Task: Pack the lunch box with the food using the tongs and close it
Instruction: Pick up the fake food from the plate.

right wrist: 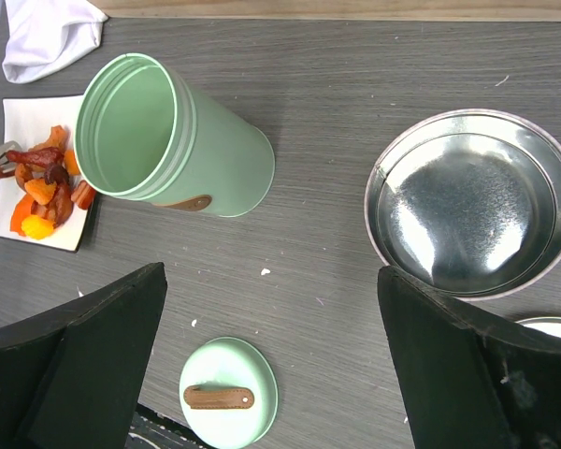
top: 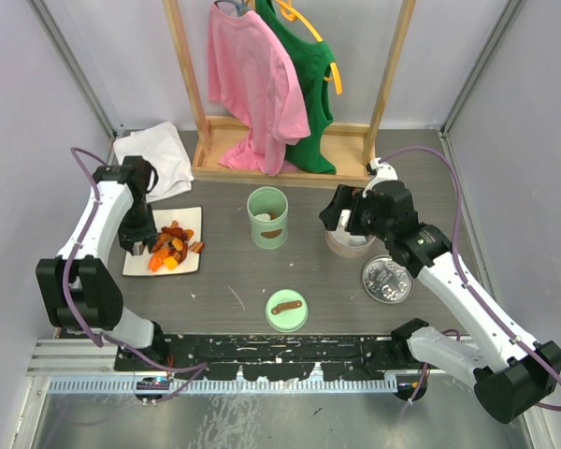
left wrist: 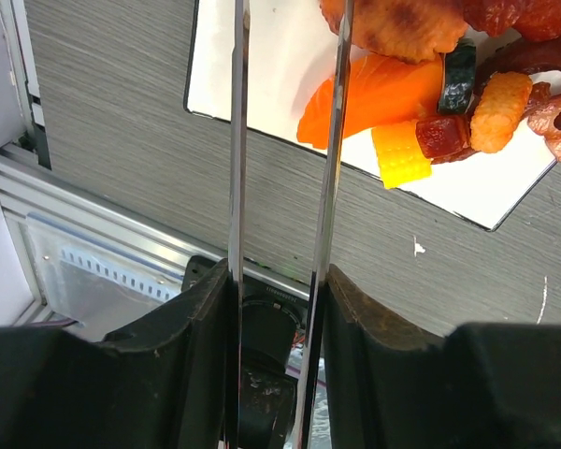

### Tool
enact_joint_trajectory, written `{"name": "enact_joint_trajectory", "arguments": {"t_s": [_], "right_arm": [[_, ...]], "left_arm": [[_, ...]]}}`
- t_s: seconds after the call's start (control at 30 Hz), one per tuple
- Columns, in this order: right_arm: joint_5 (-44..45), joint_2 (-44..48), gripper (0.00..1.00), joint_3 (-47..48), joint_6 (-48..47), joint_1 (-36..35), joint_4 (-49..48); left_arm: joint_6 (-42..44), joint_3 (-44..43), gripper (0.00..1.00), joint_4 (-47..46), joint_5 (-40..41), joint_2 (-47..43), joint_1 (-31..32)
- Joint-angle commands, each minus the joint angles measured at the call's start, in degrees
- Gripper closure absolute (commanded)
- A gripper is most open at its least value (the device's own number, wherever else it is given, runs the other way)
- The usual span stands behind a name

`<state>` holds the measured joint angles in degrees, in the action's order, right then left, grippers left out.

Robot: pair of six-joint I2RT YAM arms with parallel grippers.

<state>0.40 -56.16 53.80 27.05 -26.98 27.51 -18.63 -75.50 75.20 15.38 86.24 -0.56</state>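
My left gripper (left wrist: 279, 276) is shut on the tongs (left wrist: 237, 140). Their two thin metal arms run up between my fingers, apart from each other, and leave the top of the left wrist view. They reach over the white plate (left wrist: 252, 75) holding the food (left wrist: 393, 84), a heap of orange, red and brown pieces (top: 171, 248). From above, the left gripper (top: 137, 238) hangs over the plate's left side. The lunch box (top: 267, 217), a green cylinder, stands open mid-table, and its green lid (top: 286, 310) lies nearer the front. My right gripper (right wrist: 271, 281) is open and holds nothing, above the rim of a metal bowl (right wrist: 472, 201).
A round metal lid (top: 388, 279) lies right of the bowl. A white cloth (top: 159, 159) sits behind the plate. A wooden rack (top: 280, 159) with pink and green shirts stands at the back. The table's front rail (top: 262, 351) runs below the green lid.
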Motion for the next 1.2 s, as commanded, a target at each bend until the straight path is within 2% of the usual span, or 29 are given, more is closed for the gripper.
{"name": "enact_joint_trajectory", "arguments": {"t_s": [0.0,0.27,0.5,0.83,1.17], "right_arm": [[1.0,0.87,0.0,2.21,-0.68,0.16,-1.62],[1.73,1.4,0.0,2.54,-1.12,0.26,-1.08],[1.54,1.59,0.0,2.54,-0.52,0.25,-1.04],[1.18,2.02,0.0,2.58,0.32,0.26,-1.02],[0.59,1.94,0.0,2.82,0.85,0.26,-1.02]], "left_arm": [[-0.35,0.44,0.6,-1.01,0.44,-0.03,-0.41],[-0.53,0.86,0.7,-1.43,0.73,-0.2,-0.41],[-2.46,-0.35,0.75,-1.53,2.42,-5.01,-0.41],[-2.84,-2.49,0.78,-1.42,-0.25,-10.6,-0.43],[-2.81,-4.45,0.77,-0.53,-3.51,-15.17,-0.46]]}}
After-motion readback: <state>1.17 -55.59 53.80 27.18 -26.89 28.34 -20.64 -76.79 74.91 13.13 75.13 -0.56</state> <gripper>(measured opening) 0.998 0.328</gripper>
